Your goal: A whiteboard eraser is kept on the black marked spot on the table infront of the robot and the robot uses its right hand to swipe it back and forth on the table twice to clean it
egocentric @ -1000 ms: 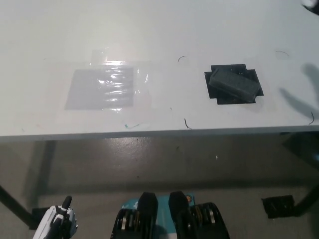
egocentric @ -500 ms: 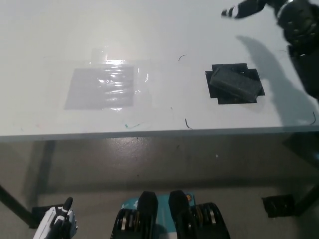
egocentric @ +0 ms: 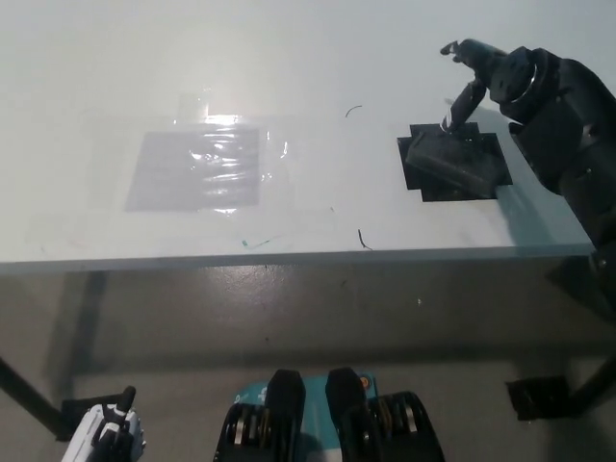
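A dark grey whiteboard eraser [egocentric: 454,160] lies tilted on the black marked spot [egocentric: 435,185] at the right side of the white table [egocentric: 308,58]. My black right hand [egocentric: 491,79] hovers just above and behind the eraser, open, with its thumb pointing down toward the eraser's far edge and its other fingers pointing left. It holds nothing. The black right arm [egocentric: 570,144] reaches in from the right edge across the table. My white left hand [egocentric: 104,433] rests low at the bottom left, below the table; its fingers are too cropped to read.
A shiny clear plastic sheet [egocentric: 200,168] is taped flat on the table's left half. Small dark marker strokes [egocentric: 362,238] sit near the front edge [egocentric: 289,258]. Below the table are the grey floor and a table leg [egocentric: 29,399].
My right hand has come down from the far right corner to just over the eraser, and the arm now covers the table's right end. The eraser has not moved.
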You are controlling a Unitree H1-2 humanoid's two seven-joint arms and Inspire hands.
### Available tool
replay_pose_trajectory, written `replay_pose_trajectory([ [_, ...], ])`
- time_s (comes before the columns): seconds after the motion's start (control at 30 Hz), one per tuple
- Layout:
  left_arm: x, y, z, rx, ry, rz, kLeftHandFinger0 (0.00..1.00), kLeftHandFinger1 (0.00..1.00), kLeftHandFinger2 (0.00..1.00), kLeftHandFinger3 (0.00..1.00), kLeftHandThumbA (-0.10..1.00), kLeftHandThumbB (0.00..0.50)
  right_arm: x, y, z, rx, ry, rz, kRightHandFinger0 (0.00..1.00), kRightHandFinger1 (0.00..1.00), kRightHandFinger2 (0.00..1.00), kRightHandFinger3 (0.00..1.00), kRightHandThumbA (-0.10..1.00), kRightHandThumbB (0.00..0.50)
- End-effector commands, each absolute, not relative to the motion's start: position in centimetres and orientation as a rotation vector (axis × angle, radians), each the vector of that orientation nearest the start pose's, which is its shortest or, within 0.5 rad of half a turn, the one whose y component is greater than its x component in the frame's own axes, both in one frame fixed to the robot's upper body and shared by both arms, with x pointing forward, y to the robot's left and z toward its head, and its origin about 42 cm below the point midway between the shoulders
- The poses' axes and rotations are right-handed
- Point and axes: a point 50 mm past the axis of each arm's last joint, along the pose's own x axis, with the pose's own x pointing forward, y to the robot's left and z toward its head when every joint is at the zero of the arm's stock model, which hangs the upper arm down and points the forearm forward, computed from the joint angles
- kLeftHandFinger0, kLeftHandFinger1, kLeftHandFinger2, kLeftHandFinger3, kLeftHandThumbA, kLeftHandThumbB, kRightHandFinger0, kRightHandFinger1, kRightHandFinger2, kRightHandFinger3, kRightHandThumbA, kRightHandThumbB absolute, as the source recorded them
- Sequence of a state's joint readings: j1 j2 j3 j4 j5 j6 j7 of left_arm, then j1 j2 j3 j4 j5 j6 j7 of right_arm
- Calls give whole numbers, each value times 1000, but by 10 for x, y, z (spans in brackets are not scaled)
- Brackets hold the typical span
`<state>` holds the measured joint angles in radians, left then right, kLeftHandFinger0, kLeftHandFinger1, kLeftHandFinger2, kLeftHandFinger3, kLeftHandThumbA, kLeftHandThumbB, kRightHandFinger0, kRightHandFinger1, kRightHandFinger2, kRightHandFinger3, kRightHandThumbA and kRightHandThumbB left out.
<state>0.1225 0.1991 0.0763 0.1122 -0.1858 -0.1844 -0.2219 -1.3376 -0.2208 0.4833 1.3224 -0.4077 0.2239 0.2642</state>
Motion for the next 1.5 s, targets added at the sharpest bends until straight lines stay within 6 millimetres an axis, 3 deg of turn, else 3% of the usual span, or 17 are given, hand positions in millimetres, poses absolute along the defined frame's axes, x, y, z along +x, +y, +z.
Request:
replay_pose_trajectory([
  [0.0,229,302,66,63,-44,-115,0,0,0,0,856,310,601,-184,340,-1154,257,292,1000,1000,1000,1000,1000,389],
  [0.3,234,302,69,87,-44,-130,0,0,0,0,867,343,595,-206,306,-1049,348,262,1000,1000,1000,1000,1000,417],
  [0.37,235,301,70,83,-42,-132,0,0,0,0,853,325,594,-207,302,-1041,359,267,1000,1000,1000,1000,1000,377],
  [0.47,234,302,69,83,-44,-133,0,0,0,0,835,309,592,-204,292,-1034,372,276,1000,1000,1000,1000,1000,407],
  [0.67,234,299,68,85,-39,-142,0,0,0,0,828,325,588,-193,278,-1055,366,335,1000,1000,1000,1000,1000,332],
  [0.73,235,299,69,84,-43,-146,0,0,0,0,815,324,586,-190,271,-1003,381,307,1000,1000,1000,1000,1000,410],
  [0.93,237,298,72,98,-39,-149,0,0,0,0,806,321,584,-188,262,-979,406,307,1000,1000,1000,1000,1000,431],
  [1.03,239,297,72,100,-38,-155,0,0,0,0,811,342,583,-187,258,-1033,399,283,1000,1000,1000,1000,1000,406],
  [1.1,240,297,73,97,-36,-161,0,0,0,0,810,367,583,-188,257,-1031,338,204,1000,1000,1000,1000,864,320],
  [1.13,240,297,73,102,-36,-161,0,0,0,0,809,369,583,-189,257,-1058,290,166,806,859,926,1000,720,274],
  [1.17,241,297,74,107,-38,-161,0,0,0,0,808,368,583,-189,258,-1090,257,143,847,972,1000,1000,688,248],
  [1.23,243,298,75,113,-42,-164,0,0,0,0,794,354,584,-189,262,-1142,201,107,924,996,964,930,579,215],
  [1.27,243,298,75,118,-43,-165,0,0,0,0,789,347,584,-189,263,-1140,179,96,785,765,693,756,522,189],
  [1.3,245,298,76,124,-46,-168,0,0,0,0,782,339,585,-190,264,-1134,141,82,154,211,278,409,392,174],
  [1.33,245,298,76,126,-47,-170,0,0,0,0,775,330,585,-191,264,-1138,114,72,48,96,160,265,360,162],
  [1.37,245,298,76,130,-48,-171,0,0,0,0,767,322,585,-192,265,-1146,100,62,2,28,147,207,284,147],
  [1.47,246,298,76,142,-52,-176,0,0,0,0,761,317,585,-194,266,-1136,73,53,0,74,208,272,263,126],
])
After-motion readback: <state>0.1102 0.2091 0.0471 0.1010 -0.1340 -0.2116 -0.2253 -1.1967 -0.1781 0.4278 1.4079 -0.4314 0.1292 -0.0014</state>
